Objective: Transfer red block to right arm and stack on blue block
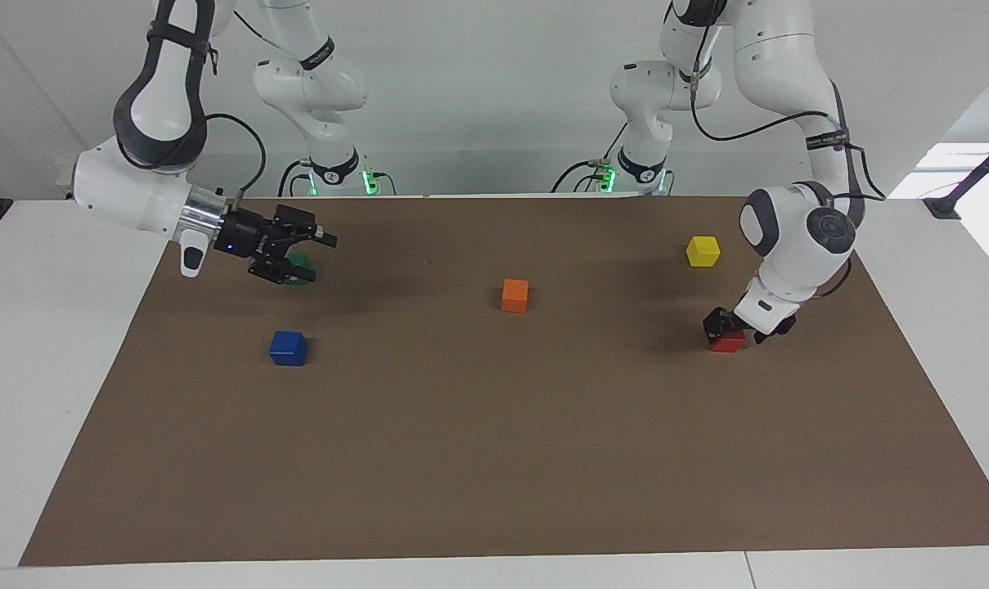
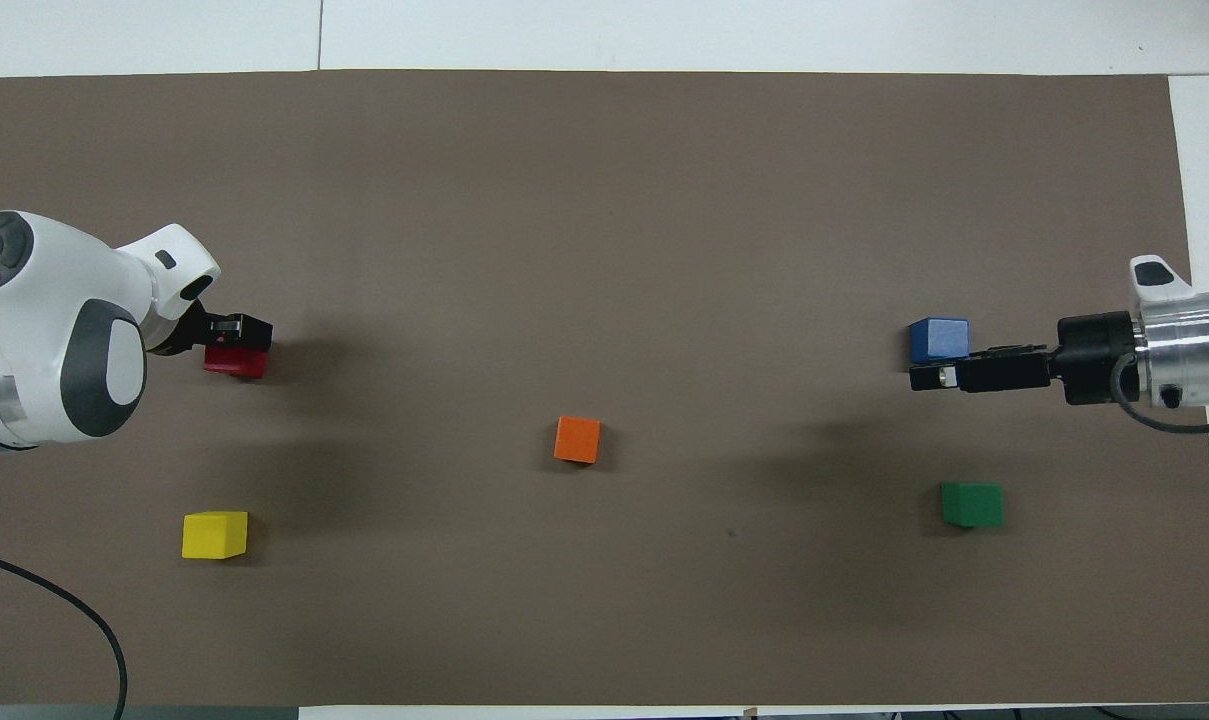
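The red block [image 1: 729, 343] lies on the brown mat [image 1: 494, 458] toward the left arm's end of the table. My left gripper [image 1: 743, 329] is down right on top of it and hides part of it; in the overhead view the red block [image 2: 234, 362] shows just under the left gripper [image 2: 239, 332]. The blue block [image 1: 288, 348] sits alone on the mat toward the right arm's end, also seen from overhead [image 2: 938, 339]. My right gripper [image 1: 318, 260] points sideways, raised and open, holding nothing, over the mat between the blue block and a green block; from overhead the right gripper [image 2: 926, 377] shows edge-on.
A green block [image 2: 972, 504] lies nearer to the robots than the blue block, partly hidden by the right gripper in the facing view. An orange block [image 1: 514, 295] sits mid-mat. A yellow block [image 1: 703, 251] lies nearer to the robots than the red block.
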